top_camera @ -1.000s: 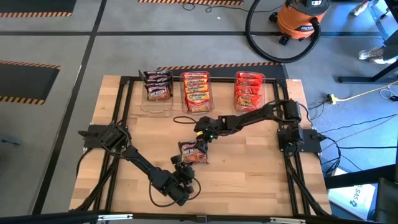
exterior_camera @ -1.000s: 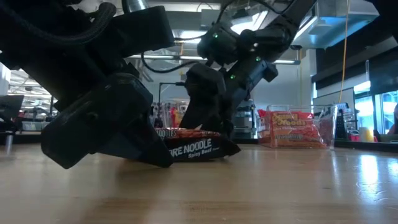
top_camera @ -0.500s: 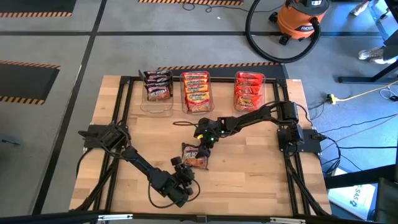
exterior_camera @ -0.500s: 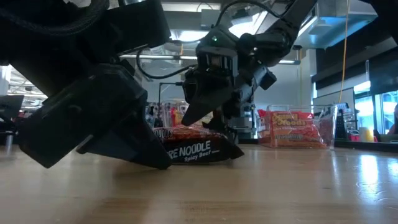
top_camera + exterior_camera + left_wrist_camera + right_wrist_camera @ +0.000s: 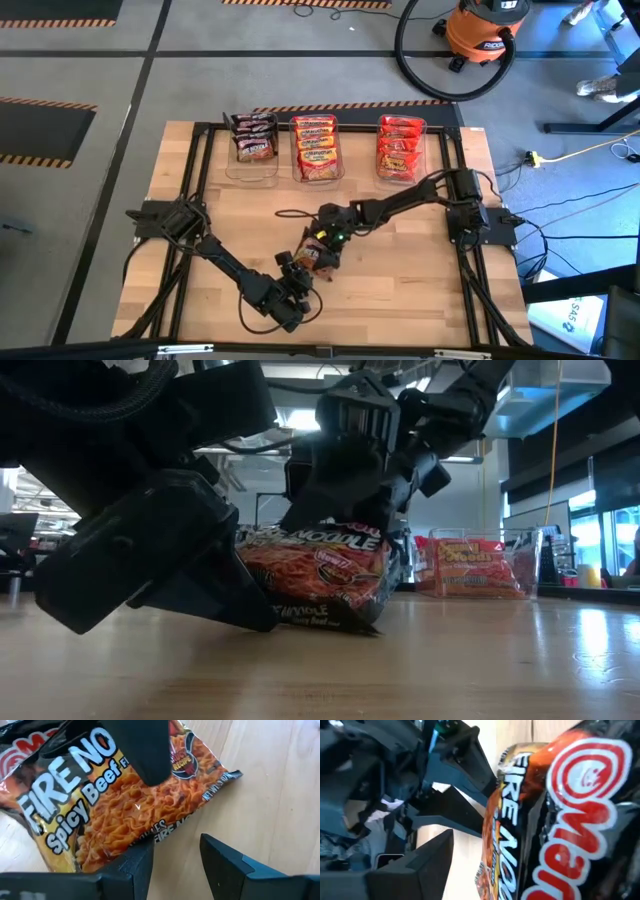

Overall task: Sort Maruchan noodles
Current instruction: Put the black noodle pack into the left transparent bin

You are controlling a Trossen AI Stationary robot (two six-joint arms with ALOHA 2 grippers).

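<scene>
Two dark robot arms meet over a single packet of spicy beef noodles (image 5: 318, 253) near the middle of the wooden table (image 5: 400, 290), the last loose item in a sorting job. The right gripper (image 5: 327, 240) comes down on the packet from above, and the low view shows the dark-and-orange wrapper (image 5: 318, 575) tipped up on its edge beneath it rather than lying flat. Whether its fingers are spread wide or pressed against the packet's sides cannot be told, though one finger crosses the wrapper's face in the left wrist view. The left gripper (image 5: 296, 277) sits low on the table just beside the packet, its two fingers (image 5: 135, 865) parted, with one tip at the wrapper's lower edge and bare wood showing between them; it grips nothing. Its position suggests a brace, something for the slippery packet to be tilted against so the other arm can get a hold. Well beyond both grippers, along the far edge of the table, stand three clear tubs: one (image 5: 252, 140) with dark packets, one (image 5: 316, 148) with orange-yellow packets and one (image 5: 400, 147) with red packets. By its dark wrapper, this packet likely belongs in the first. The lift looks risky while the glossy film can slide.
</scene>
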